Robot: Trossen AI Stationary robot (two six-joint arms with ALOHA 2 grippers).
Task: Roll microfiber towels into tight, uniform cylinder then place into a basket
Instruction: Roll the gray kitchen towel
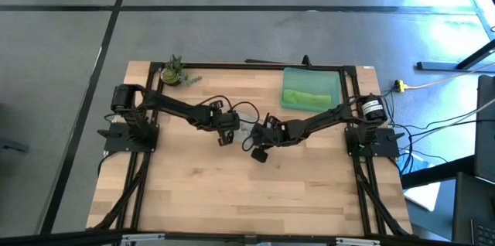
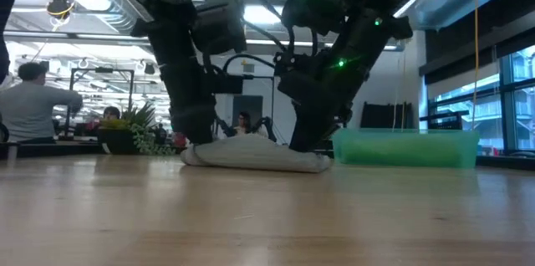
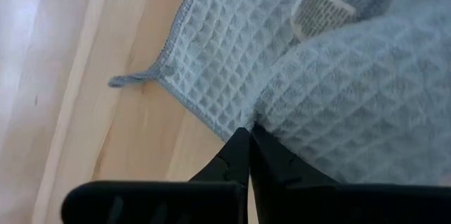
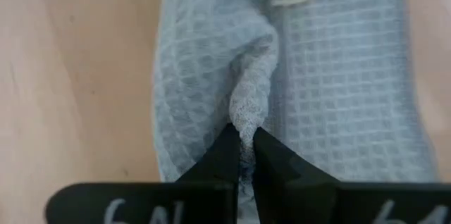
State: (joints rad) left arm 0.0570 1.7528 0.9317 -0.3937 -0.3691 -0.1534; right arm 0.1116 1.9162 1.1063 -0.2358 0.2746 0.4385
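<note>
Jaws first: both pairs are pinched right down on the grey towel (image 2: 255,156), and we're mid-roll at the centre of the counter (image 1: 232,199). Our left gripper (image 3: 248,139) has its tips closed together on the edge of a fold, with waffle-weave bulging up over them. Our right gripper (image 4: 242,139) is nipped tight on a raised ridge of the same cloth, a pleat squeezed between its tips. From above, the two arms meet head to head, left coming in from nine o'clock, right from three o'clock, so each holds one end of the bundle. We judge that's to keep the roll even along its length.

At table height the towel lies low and lumpy between the two wrists, more a flattened wad than a cylinder, so we'd say the tightening is far from done. A care label (image 3: 320,9) and a loose corner loop (image 3: 130,79) show in the left wrist view.

Up at one o'clock sits the basket (image 1: 335,76), with the lime green towel (image 1: 307,97) already lying inside. A small potted plant (image 1: 173,72) stands at eleven o'clock, clear of the work.
</note>
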